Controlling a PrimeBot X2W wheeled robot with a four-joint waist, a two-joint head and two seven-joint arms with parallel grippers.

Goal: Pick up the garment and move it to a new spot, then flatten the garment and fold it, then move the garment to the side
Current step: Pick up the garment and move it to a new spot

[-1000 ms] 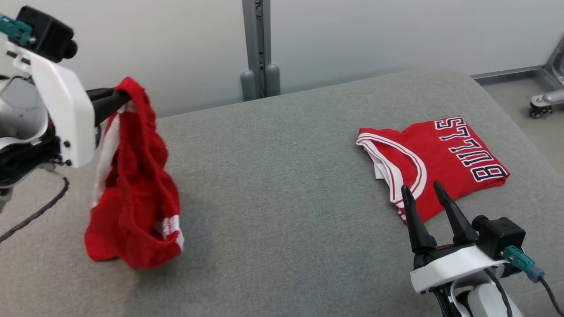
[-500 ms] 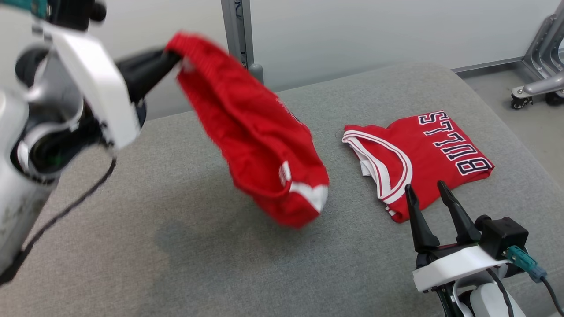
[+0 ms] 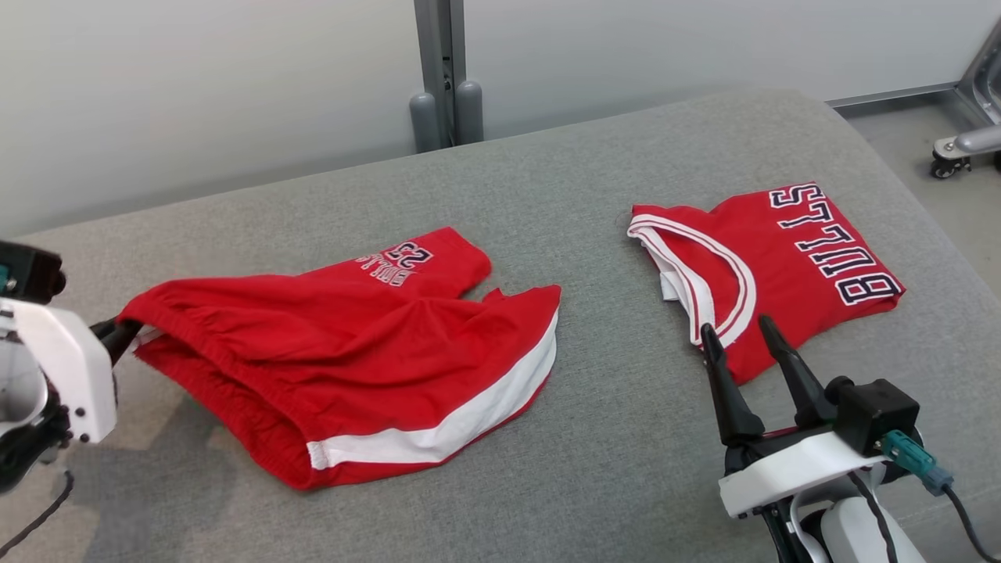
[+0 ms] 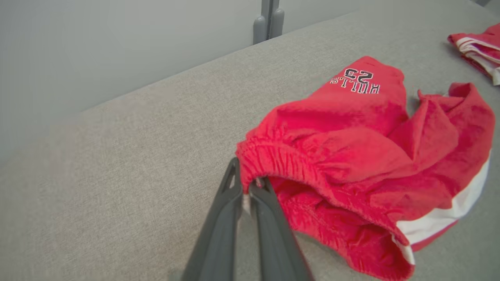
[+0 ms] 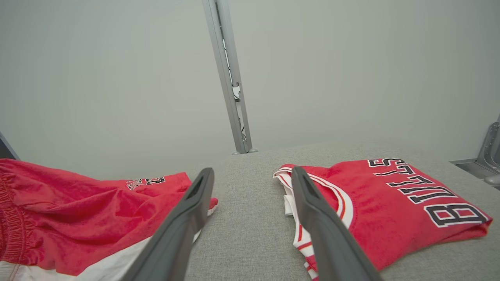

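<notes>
I've swung the shorts [image 3: 352,344] down from dangling to lie spread toward nine o'clock, left gripper [image 4: 245,184] still pinching the waistband [image 4: 277,162], right gripper [image 3: 737,332] gaping empty; flattening comes next.

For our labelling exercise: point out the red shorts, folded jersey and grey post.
red shorts [image 3: 352,344], head view, middle of the cloth.
folded jersey [image 3: 786,289], head view, red cloth beside the lettering.
grey post [image 3: 442,62], head view, its shaft.
</notes>
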